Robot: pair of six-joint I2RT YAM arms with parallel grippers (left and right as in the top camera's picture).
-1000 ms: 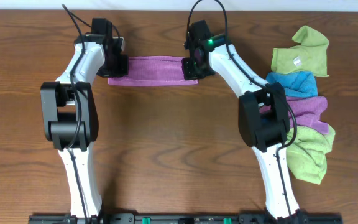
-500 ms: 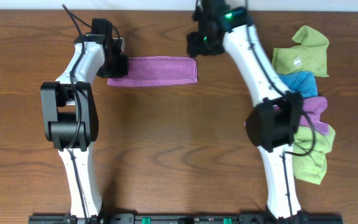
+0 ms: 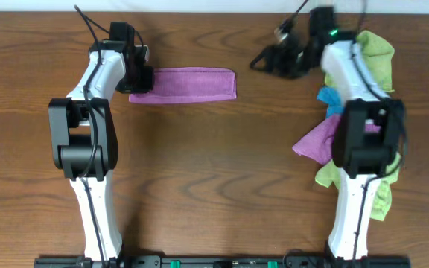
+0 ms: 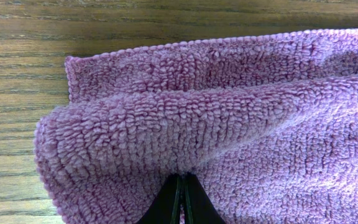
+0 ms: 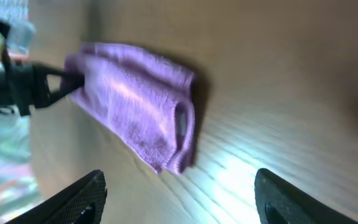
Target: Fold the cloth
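Cloth (image 3: 188, 83) is lying as a long folded strip on the table (image 3: 214, 179). The left gripper (image 3: 141, 78) is right at one short end of it, clamped tight on a fold of the purple pile. The left wrist cam shows the black fingertips (image 4: 169, 206) pressed together w/ fabric bulging over them. Rest of the strip runs away from that gripper toward the right arm's side.

Right gripper (image 3: 268, 59) is off the cloth, just past the strip's far end and not touching it. Per its own cam the jaws are spread wide w/ nothing btw them, and the cloth sits out ahead of them.

Hard-to-see bits: the right gripper is a blurry smear from overhead, so no detail there. The left gripper's body hides the pinched end from above. Can't tell how many layers the strip has. The right arm covers part of the heap of other cloths beside it, lime-green (image 3: 375, 46), blue (image 3: 329, 99) and another purple one (image 3: 315, 141) poking out.
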